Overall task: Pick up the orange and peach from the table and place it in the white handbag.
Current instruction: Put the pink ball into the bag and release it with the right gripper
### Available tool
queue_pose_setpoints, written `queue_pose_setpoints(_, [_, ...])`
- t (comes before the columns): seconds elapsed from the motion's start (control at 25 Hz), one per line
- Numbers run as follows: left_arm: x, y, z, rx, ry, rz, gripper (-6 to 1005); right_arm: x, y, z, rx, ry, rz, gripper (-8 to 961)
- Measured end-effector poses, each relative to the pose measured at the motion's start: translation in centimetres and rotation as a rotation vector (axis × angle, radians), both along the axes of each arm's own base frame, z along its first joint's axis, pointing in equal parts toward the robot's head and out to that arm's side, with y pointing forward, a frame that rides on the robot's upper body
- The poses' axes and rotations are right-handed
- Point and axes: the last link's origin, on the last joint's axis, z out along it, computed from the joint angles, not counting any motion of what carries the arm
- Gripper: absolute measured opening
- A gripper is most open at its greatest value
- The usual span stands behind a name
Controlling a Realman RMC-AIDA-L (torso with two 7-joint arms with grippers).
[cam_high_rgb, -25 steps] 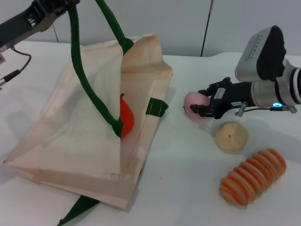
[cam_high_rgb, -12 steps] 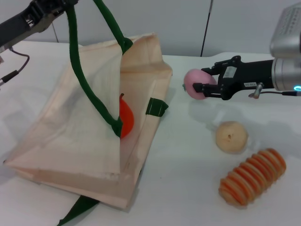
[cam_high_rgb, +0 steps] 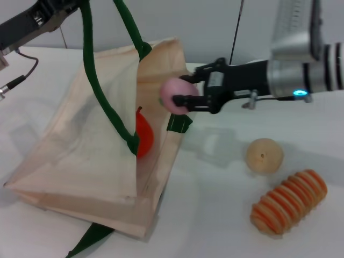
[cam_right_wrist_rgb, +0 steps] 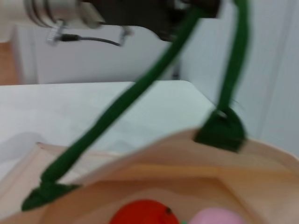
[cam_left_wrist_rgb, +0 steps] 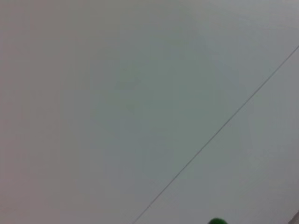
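Observation:
The white handbag [cam_high_rgb: 80, 161] lies on the table with its mouth held open. My left gripper [cam_high_rgb: 75, 4], at the top left, is shut on one dark green handle [cam_high_rgb: 88, 64] and holds it up taut. The orange [cam_high_rgb: 144, 134] rests inside the bag, just within the opening. My right gripper [cam_high_rgb: 180, 97] is shut on the pink peach [cam_high_rgb: 173, 94] and holds it in the air over the bag's open edge. The right wrist view looks into the handbag [cam_right_wrist_rgb: 196, 182] and shows the orange [cam_right_wrist_rgb: 142, 213], the peach [cam_right_wrist_rgb: 217, 217] and the raised handle [cam_right_wrist_rgb: 140, 84].
A pale tan round fruit [cam_high_rgb: 264, 156] and a ridged orange-and-tan oblong piece [cam_high_rgb: 289, 202] lie on the table to the right of the bag. The bag's other green handle [cam_high_rgb: 88, 239] trails off at the front edge. A cable [cam_high_rgb: 16, 80] lies far left.
My right gripper has lifted the peach off the table and carried it leftward, from beside the tan fruit to over the bag's mouth. The left arm and bag hold still.

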Motion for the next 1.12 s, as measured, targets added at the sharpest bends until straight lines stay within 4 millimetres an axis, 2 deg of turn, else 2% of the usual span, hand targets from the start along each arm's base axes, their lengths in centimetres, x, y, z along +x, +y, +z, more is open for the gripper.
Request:
queue_pose_setpoints(0.28, [1.3, 0.7, -0.6, -0.018, -0.004, -0.031, 119, -3.8, -0.1, -2.5, -0.044, -0.007, 0.09, 469])
queue_pose_setpoints(0.64, [2.0, 1.0, -0.8, -0.025, -0.004, -0.054, 120, -6.5, 0.8, -3.0, -0.002, 0.013, 0.125, 464])
queue_pose_setpoints(0.8, [2.9, 1.3, -1.0, -0.032, -0.009, -0.078, 120, -6.7, 1.7, -3.4, 0.056, -0.022, 0.104, 462])
queue_pose_setpoints(1.12, [3.8, 1.3, -1.3, -0.047, -0.022, -0.112, 120, -5.5, 2.4, -4.1, 0.129, -0.088, 0.068, 459])
